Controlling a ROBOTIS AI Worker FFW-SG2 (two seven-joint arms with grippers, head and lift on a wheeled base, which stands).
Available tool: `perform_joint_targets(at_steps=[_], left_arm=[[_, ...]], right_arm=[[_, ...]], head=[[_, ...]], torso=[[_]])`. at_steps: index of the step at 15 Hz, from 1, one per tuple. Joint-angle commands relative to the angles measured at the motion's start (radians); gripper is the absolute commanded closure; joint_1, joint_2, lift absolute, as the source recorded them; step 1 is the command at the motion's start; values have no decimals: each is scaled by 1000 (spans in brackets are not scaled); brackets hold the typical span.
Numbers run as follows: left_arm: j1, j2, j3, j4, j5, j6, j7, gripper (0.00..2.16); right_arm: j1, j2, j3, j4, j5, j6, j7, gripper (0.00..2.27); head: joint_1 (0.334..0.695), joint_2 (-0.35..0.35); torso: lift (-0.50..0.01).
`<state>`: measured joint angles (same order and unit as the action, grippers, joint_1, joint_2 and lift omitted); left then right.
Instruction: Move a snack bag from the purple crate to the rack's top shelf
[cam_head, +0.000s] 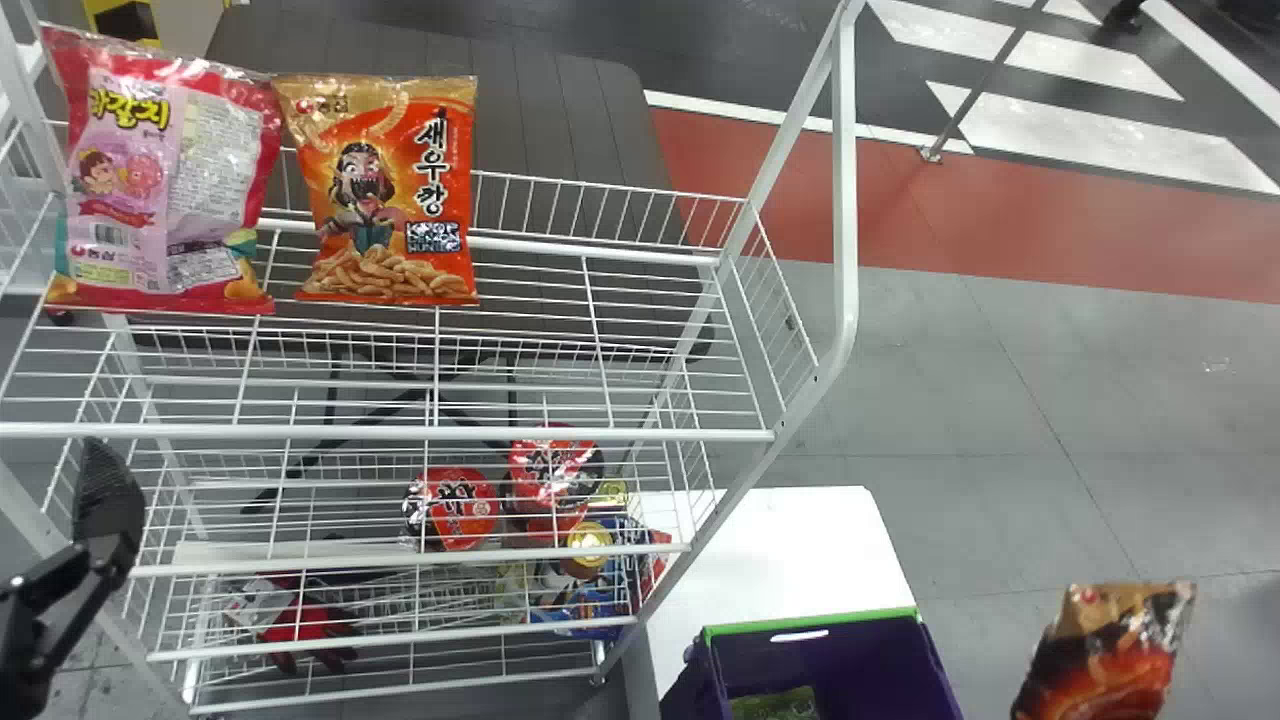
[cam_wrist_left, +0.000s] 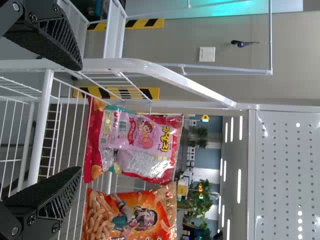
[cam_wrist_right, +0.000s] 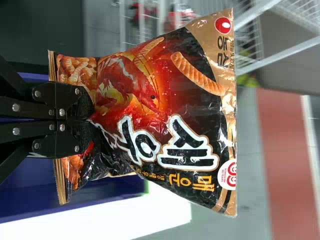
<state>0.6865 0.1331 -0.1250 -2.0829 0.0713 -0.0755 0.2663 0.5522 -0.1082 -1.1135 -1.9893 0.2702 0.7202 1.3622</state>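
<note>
Grey floor with a red band (cam_head: 740, 170) lies beyond the rack (cam_head: 845, 200). Nearer, the snack bag (cam_wrist_right: 170, 115) is held upright, out of the purple crate (cam_head: 935, 665) and off to its right, pinched near its lower end by the right tool (cam_wrist_right: 92, 120).

That low grip is the likeliest trouble: with most of the bag standing above it, the load could tip or twist, and slick film could slide free. Squeezing harder might crush the contents. On the way to the top shelf (cam_head: 400, 432), the loose upper end could catch the slanted end post (cam_head: 775, 435) or front bar; set down too far left, it could shove the orange bag (cam_head: 390, 190) into the pink bag (cam_head: 150, 180).

The held bag is plump, glossy and creased at the pinch, its front black and fiery red with a shrimp picture, its end seals gold.

Over by the rack's left end, the left tool (cam_wrist_left: 81, 118) waits with its fingers spread, holding nothing.
</note>
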Motion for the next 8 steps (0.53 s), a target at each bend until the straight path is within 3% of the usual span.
perform_joint_targets(at_steps=[1,6,8], left_arm=[[1,2,-10,-6,-15,23,2,107],[7,11,-15,-22,-21,32,2,107],[10,13,-18,-36,-24,41,-7,107]], right_arm=[[-12,55,-22,-204,-60,123,5,1234],[-175,81,-37,-457,-115,463,5,1234],[-212,109,-32,-554,-157,577,5,1234]], head=[[695,-350],[695,-350],[695,-350]], torso=[[1],[1],[1]])
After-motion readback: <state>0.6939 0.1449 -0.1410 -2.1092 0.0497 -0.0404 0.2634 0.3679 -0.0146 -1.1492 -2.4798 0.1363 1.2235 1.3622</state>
